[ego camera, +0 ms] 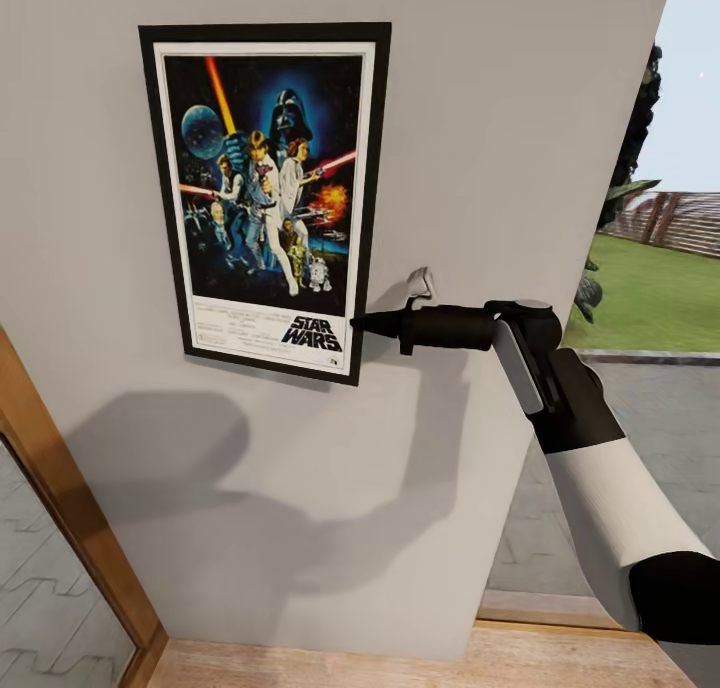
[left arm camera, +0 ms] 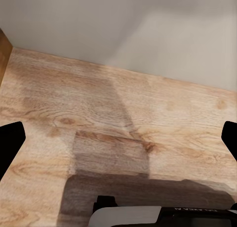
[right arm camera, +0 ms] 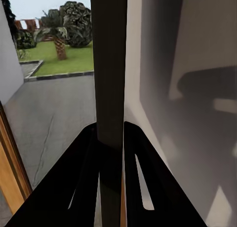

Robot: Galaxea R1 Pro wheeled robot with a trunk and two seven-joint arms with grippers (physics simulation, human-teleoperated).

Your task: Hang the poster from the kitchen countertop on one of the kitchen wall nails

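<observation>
The poster [ego camera: 265, 198] lies flat and upright against the pale wall [ego camera: 520, 118], showing its black frame, white border and Star Wars artwork. My right gripper [ego camera: 362, 322] reaches in from the right and is shut on the poster's lower right edge. In the right wrist view the poster [right arm camera: 109, 64] is a thin dark slab pinched between the black fingers [right arm camera: 84, 162]. My left gripper [left arm camera: 118, 138] is open above the wooden floor, its fingertips [left arm camera: 10, 143] far apart. The kitchen countertop is out of view.
A small pale piece [ego camera: 420, 283] juts from the wall just above my right gripper; what it is I cannot tell. A wooden door frame [ego camera: 60, 508] with glass stands at the lower left. Wooden floor [ego camera: 400, 663] runs below. Paving and lawn [ego camera: 650, 288] lie to the right.
</observation>
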